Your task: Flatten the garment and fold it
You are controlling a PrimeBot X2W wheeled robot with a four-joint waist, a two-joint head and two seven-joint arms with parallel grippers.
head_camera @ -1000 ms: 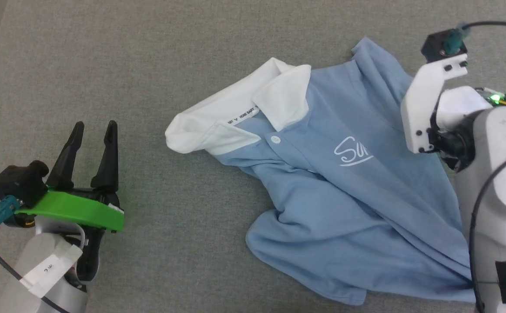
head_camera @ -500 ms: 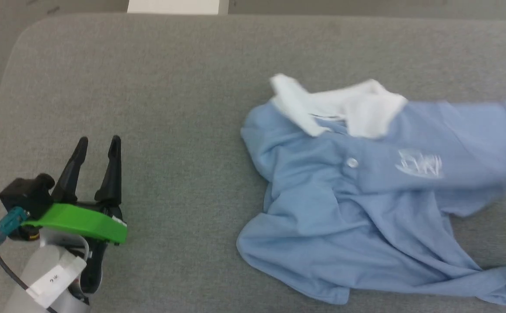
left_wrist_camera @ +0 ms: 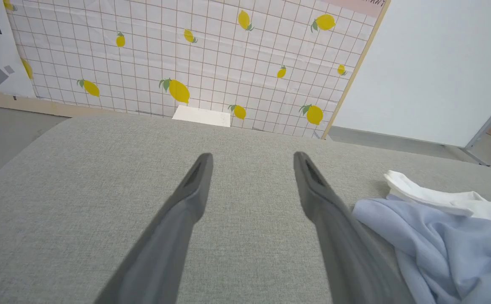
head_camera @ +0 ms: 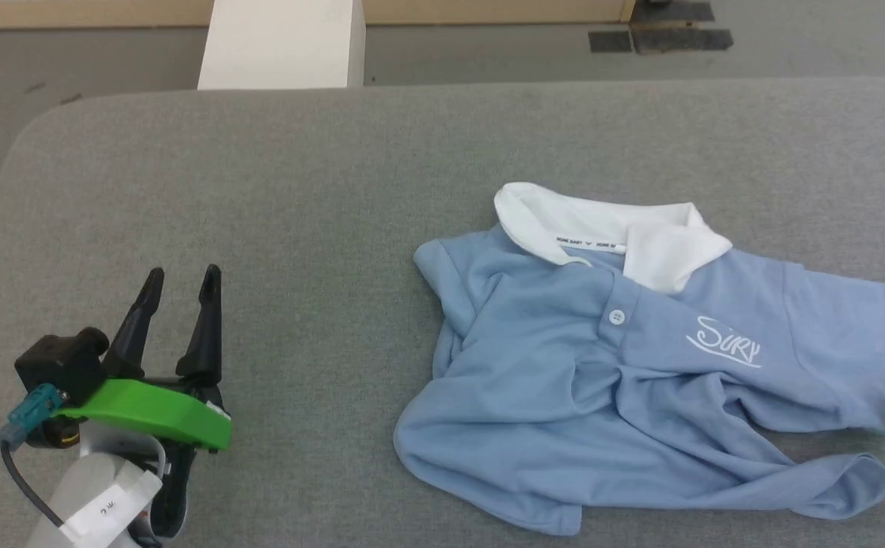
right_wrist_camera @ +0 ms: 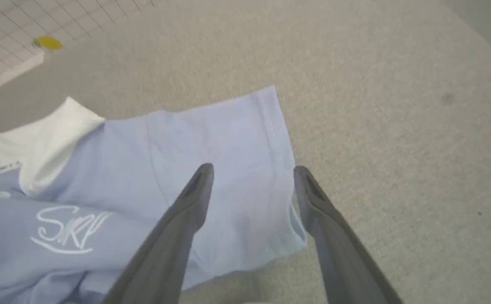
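While the light blue short-sleeved knit polo shirt (head_camera: 564,396) with white collar (head_camera: 670,243) is lying rumpled, front up, on the right part of the grey fabric-covered bench (head_camera: 259,190), the right pincer (right_wrist_camera: 253,168) is hanging over its outstretched sleeve (right_wrist_camera: 228,126), dark fingers apart, clasping nothing. The left pincer (head_camera: 185,272) is sitting well apart from the shirt, fingers likewise spread.

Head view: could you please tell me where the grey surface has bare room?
Bare grey surface: the wide stretch between the left gripper and the garment, and the strip beyond its collar to the far edge. Crowded: the right side, where the crumpled garment spreads and the right gripper is over its sleeve.
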